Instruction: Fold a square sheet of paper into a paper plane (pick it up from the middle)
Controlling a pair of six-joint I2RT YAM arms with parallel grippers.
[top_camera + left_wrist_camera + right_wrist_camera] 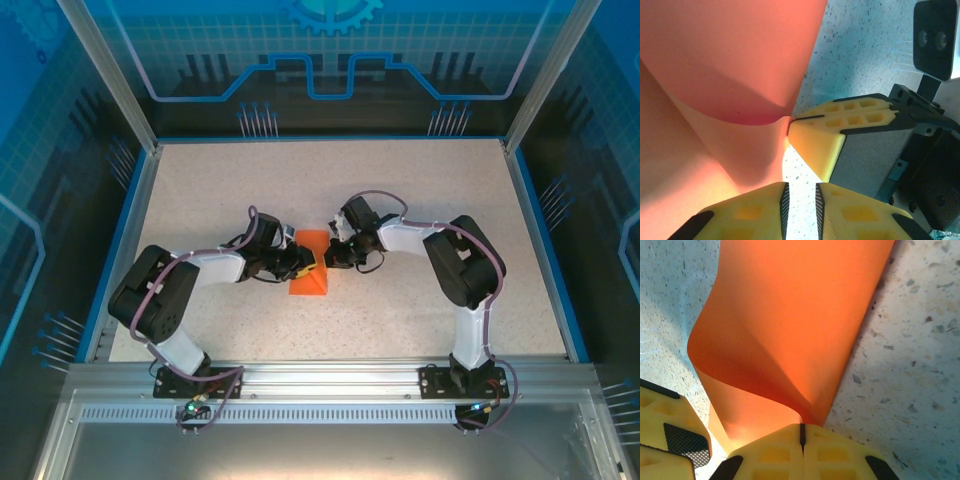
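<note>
The square sheet of paper (pixel 311 272) is bright orange and lies bent at the table's middle, between both grippers. My right gripper (pixel 801 429) is shut on its edge, and the sheet (pixel 790 315) curls up and away from the pinch. In the left wrist view the right gripper's fingers (pixel 815 137) meet the paper (pixel 730 60) at its raised fold. My left gripper (pixel 801 186) stands open just beside the paper, with bare table showing between its jaws. Both left fingers show in the right wrist view. The paper plane is out of view.
The speckled table (pixel 400 180) has a blue rim (pixel 545 240) on its sides and back. An aluminium rail (pixel 330 385) with both arm bases runs along the near edge. Slanted frame posts (pixel 110 75) stand at the back corners.
</note>
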